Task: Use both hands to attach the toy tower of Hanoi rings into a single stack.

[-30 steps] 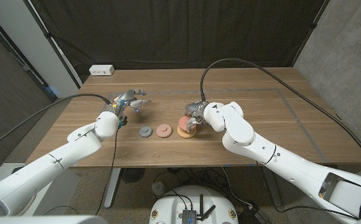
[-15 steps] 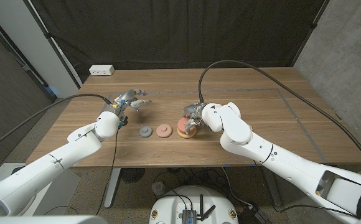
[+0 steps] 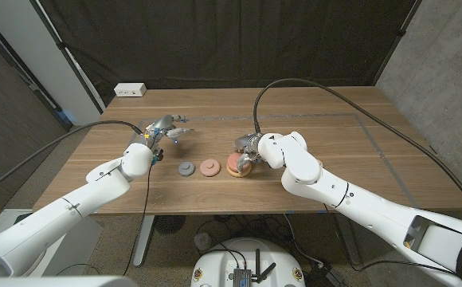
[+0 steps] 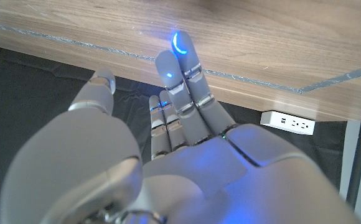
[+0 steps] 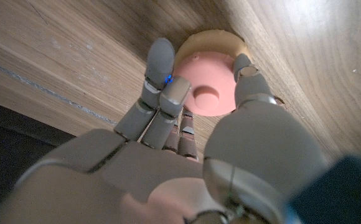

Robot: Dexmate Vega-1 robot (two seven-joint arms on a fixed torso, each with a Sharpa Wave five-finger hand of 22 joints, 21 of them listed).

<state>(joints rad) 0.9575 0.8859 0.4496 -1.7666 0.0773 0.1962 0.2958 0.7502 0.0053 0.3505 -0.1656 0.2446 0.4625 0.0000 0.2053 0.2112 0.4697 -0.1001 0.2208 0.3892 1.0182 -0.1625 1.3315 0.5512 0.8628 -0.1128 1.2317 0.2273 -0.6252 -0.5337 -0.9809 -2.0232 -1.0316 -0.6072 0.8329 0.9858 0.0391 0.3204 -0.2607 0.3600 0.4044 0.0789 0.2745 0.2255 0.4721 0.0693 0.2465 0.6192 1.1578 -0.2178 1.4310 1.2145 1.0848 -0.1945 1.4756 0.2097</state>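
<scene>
Three ring pieces lie in a row near the table's front edge: a small grey ring, a salmon ring, and a wide tan ring with a slightly smaller pink ring on top. My right hand hangs over that pair. In the right wrist view its fingers and thumb sit on opposite sides of the pink ring, pinching it on the tan ring. My left hand hovers behind and left of the grey ring, fingers stretched out, holding nothing.
A white power strip lies at the table's back left corner. A tape line marks out a rectangle on the wooden table. Black curtains hang behind. Cables run from both arms over the table.
My right hand has edged slightly left and lower over the pink and tan rings. The left hand and the two loose rings have stayed in place.
</scene>
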